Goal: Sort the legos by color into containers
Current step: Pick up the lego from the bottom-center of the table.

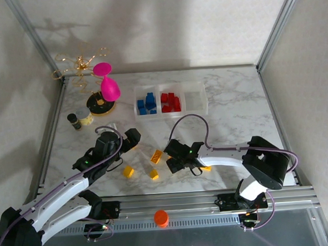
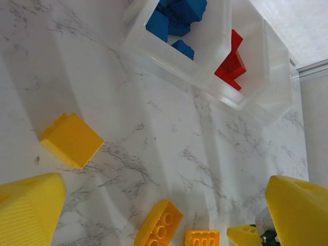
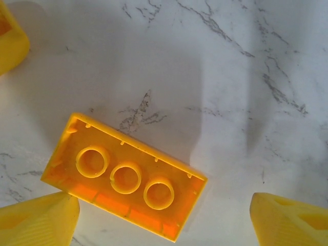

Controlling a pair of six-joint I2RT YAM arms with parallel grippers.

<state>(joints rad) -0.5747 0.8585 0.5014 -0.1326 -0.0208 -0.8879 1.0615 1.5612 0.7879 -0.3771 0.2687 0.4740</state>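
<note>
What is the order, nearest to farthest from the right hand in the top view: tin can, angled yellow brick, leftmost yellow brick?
1. Angled yellow brick, just left of the right hand.
2. Leftmost yellow brick, farther left.
3. Tin can, far back left.

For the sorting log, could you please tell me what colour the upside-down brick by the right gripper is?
Yellow; the brick shows best in the right wrist view.
</note>
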